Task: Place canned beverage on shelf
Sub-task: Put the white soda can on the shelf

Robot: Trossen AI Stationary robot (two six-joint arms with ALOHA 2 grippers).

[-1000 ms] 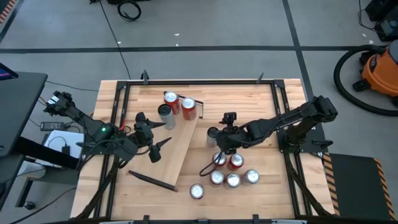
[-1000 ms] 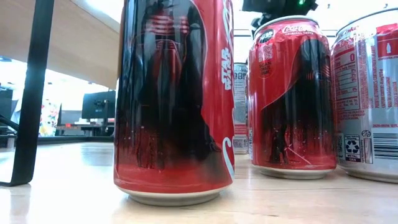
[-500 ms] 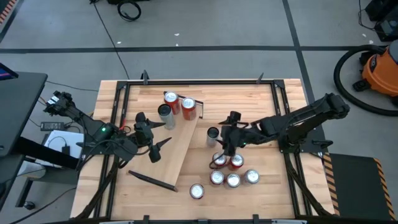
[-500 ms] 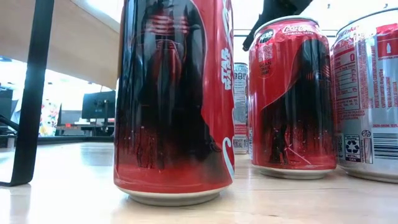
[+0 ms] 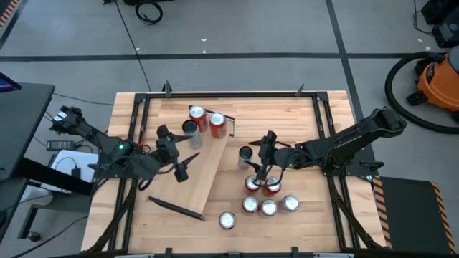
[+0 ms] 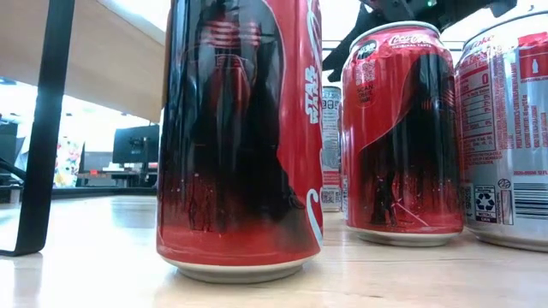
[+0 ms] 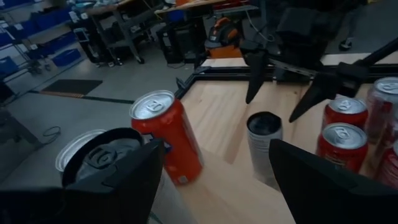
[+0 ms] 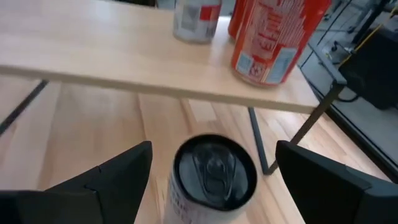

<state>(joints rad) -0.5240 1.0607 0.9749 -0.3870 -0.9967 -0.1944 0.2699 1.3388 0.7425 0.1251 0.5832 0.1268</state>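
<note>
The shelf [image 5: 203, 168], a pale plank on dark end frames, stands slantwise on the table's left half. Three cans stand at its far end: two red [image 5: 217, 123] and one silver [image 5: 190, 129]. A silver can with a dark top [image 8: 214, 171] stands on the tabletop right of the shelf. My right gripper [image 5: 256, 168] hangs open above it, one finger on either side, not touching it. My left gripper [image 5: 188, 163] is open over the shelf's middle, next to the silver can [image 7: 99, 155] and a red can [image 7: 168, 140].
Several more red and silver cans stand in a cluster [image 5: 269, 197] near the table's front, under and beside my right arm. One of them [image 6: 240, 137] fills the low view. A black frame [image 5: 326, 143] edges the tabletop. An orange vacuum [image 5: 437, 79] stands on the floor beyond.
My right gripper has tipped from pointing steeply down to nearly level, rolled somewhat, and now hangs over the silver can on the tabletop. Its elbow has drawn back farther past the table's right edge. The cans and the shelf have stayed put.
</note>
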